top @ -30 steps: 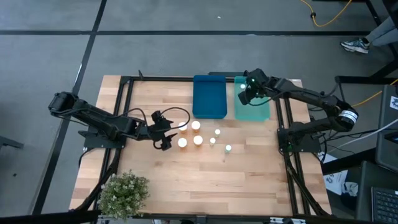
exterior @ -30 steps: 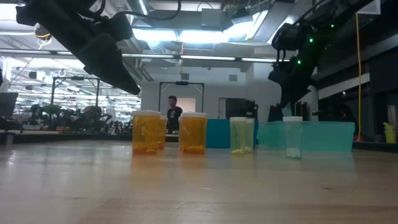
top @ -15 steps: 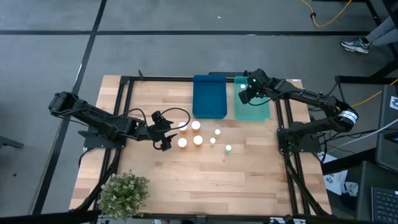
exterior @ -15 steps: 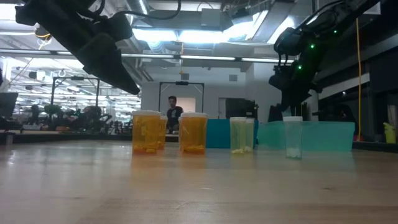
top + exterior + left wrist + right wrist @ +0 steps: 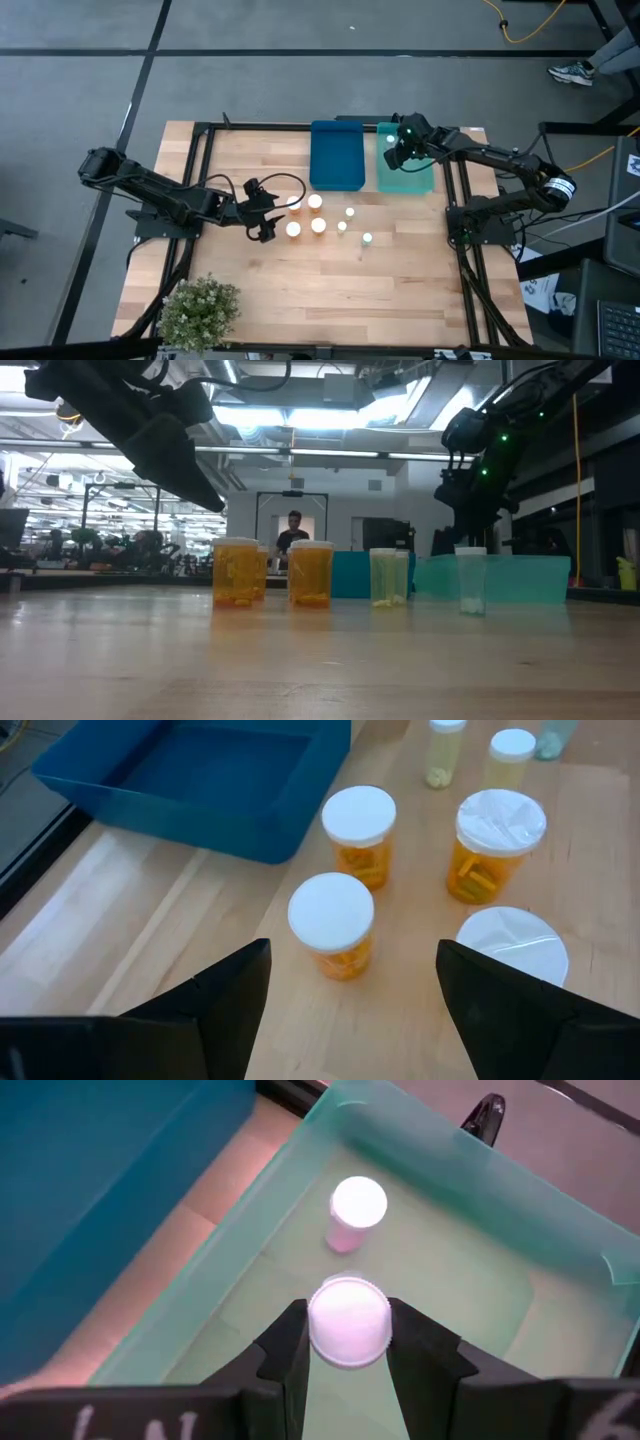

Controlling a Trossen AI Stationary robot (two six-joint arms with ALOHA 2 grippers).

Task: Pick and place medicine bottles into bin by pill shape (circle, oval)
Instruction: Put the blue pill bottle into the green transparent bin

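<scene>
Now | right tool (image 5: 347,1342) pinching a pale white-capped bottle (image 5: 349,1321) above the teal tray (image 5: 470,1170), another bottle (image 5: 355,1211) standing inside | left tool (image 5: 347,982) spread near amber bottles (image 5: 332,924) on bench (image 5: 200,920)

My 2 arms are dark, nearly black, built of slim jointed links with bulkier housings at the joints. A thin black cable loops over my left arm's wrist, just behind my left claw (image 5: 266,218). My right arm wears a pale silver band near its base, and small green lights glow on its wrist, close to my right claw (image 5: 398,154). Each claw ends in 2 flat, matte black fingers (image 5: 225,1002) with angular, faceted edges; white lettering marks the housing behind my right claw's fingers (image 5: 288,1350).
</scene>
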